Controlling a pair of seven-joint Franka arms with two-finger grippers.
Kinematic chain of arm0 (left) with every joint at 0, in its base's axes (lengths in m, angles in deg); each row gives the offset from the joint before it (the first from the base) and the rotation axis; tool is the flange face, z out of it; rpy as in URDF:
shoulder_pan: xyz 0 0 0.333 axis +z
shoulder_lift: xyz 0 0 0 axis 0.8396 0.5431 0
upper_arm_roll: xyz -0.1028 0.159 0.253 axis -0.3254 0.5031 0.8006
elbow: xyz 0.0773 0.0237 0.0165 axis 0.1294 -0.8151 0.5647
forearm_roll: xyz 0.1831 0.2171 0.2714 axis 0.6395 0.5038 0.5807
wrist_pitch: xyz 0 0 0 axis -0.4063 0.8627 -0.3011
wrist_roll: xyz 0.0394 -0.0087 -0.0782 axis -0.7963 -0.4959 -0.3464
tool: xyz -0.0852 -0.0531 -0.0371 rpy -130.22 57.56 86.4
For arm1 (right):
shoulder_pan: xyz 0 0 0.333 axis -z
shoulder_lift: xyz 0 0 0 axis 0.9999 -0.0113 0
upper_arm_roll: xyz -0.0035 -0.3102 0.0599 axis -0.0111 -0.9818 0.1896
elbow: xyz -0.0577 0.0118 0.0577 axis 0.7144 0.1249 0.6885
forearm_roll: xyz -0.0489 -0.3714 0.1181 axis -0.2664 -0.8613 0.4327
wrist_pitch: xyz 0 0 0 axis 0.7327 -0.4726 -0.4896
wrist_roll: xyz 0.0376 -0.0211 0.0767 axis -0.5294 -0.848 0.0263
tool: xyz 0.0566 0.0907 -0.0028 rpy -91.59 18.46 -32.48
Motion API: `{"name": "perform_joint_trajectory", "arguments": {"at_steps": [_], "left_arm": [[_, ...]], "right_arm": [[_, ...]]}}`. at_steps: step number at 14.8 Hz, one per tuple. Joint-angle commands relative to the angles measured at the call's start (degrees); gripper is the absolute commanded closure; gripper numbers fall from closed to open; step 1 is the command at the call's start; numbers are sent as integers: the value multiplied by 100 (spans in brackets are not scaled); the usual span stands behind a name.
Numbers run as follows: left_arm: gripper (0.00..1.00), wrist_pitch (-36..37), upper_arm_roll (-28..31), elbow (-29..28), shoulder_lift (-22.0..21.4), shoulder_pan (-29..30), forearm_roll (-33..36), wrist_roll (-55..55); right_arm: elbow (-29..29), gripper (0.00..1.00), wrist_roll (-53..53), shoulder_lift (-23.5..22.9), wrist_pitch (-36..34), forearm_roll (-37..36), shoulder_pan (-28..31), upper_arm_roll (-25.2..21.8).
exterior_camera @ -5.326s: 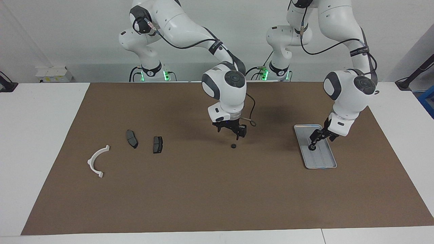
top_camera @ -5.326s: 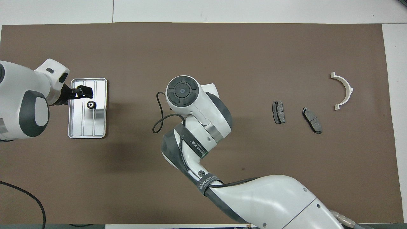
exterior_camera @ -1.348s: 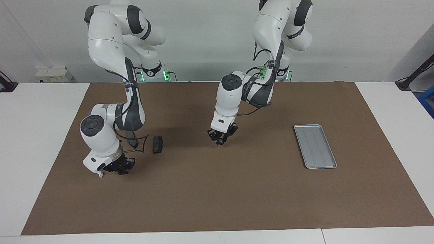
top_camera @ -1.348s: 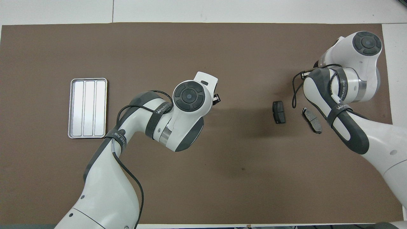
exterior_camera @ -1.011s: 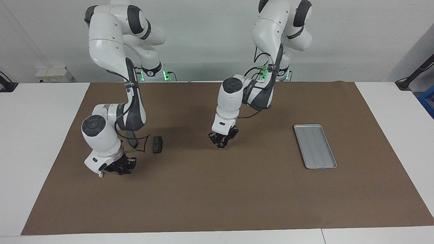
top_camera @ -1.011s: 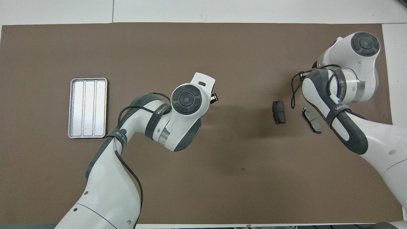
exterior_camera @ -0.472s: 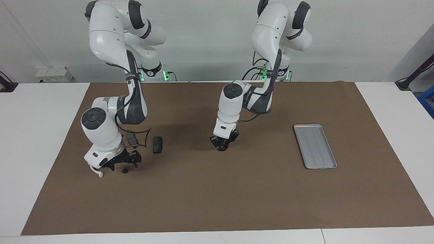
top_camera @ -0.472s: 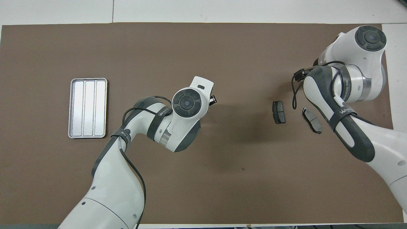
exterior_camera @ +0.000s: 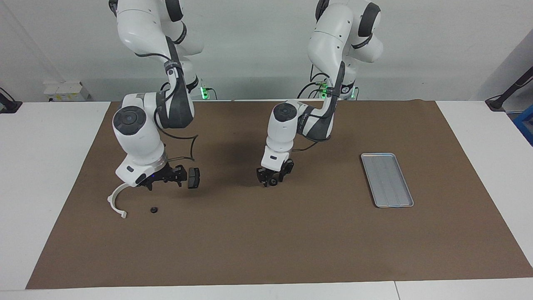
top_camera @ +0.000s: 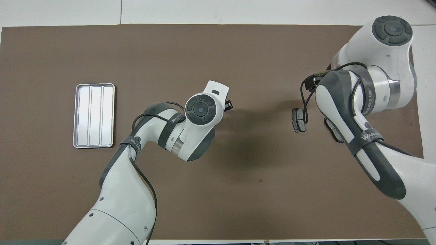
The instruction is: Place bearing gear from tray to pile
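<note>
One bearing gear (exterior_camera: 153, 210) seen on mat beside white bracket (exterior_camera: 116, 201), within pile, near brake pad (exterior_camera: 193, 177); left gripper (exterior_camera: 271, 181) opening, low over mat centre. Right gripper (exterior_camera: 163, 180) raised over pile, fingers spread, nothing held. Tray (exterior_camera: 387, 179) emptied.

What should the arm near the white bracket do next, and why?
Probably the right gripper should lift away toward the middle of the mat: the bearing gear already lies beside the white bracket, apart from it, and the left gripper hangs over the middle.
</note>
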Motion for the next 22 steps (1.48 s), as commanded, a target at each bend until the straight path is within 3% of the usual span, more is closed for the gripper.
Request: {"name": "perform_joint_trajectory", "arguments": {"at_steps": [1,5,8,11,16,18,22], "left_arm": [[0,502,30,84,-265,191,196,122],[0,1223,21,84,-1117,963,170,912],[0,1786,30,127,-1820,1718,161,1930],[0,2409,48,469,-2190,2701,196,3090],[0,2622,56,549,-2991,4153,179,4727],[0,2971,83,567,-3123,4383,161,4974],[0,4132,-75,340,-3527,4323,161,5363]], "right_arm": [[86,0,-498,27,-213,-2,-129,48],[86,0,-1078,54,-257,51,-383,56],[86,0,-2385,54,-161,147,-953,65],[192,0,-3844,-25,128,419,-1665,56],[919,0,-5533,-849,270,438,-2518,56],[1202,0,-5895,-1263,392,429,-2748,56],[1168,0,-5958,-1537,892,447,-2714,56]]}}
